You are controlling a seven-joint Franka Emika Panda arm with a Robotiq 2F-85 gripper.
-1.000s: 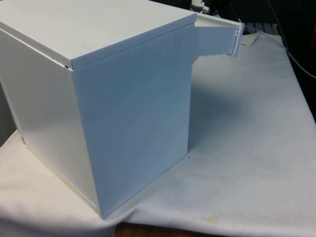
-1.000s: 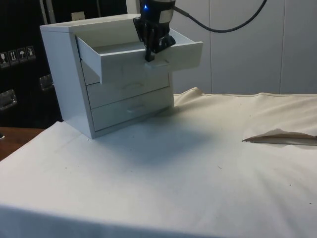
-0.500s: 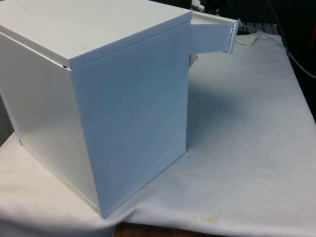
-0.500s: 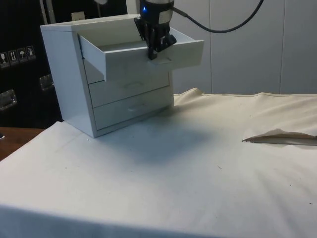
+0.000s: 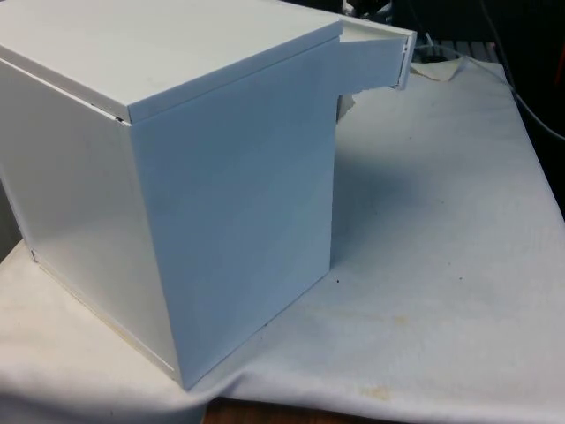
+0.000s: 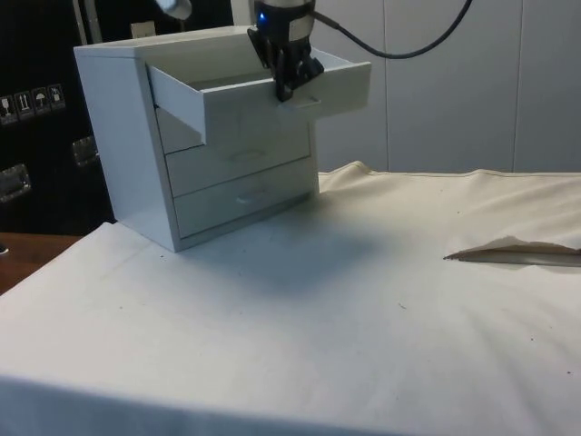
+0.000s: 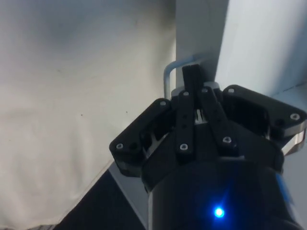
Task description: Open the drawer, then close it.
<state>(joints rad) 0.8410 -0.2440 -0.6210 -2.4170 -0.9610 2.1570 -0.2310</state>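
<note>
The gripper [image 6: 289, 89] sits at the front of the top drawer [image 6: 263, 95], its fingers [image 7: 191, 84] pressed close together against the small metal handle [image 7: 169, 76]; whether they actually pinch the handle or only bear on the drawer front is hard to tell. The drawer juts out of the white chest of drawers [image 5: 177, 177], which stands on the table cloth [image 6: 363, 309], and in the front view its end [image 5: 388, 60] pokes past the chest's far corner.

The drawer being open, the closing push looks to be the step in hand. The chief risk is that the push shoves the light chest along the cloth or tips it back, rather than seating the drawer. An off-centre push could also skew the drawer so it jams on its runners, or the fingers could slip off the handle.
</note>
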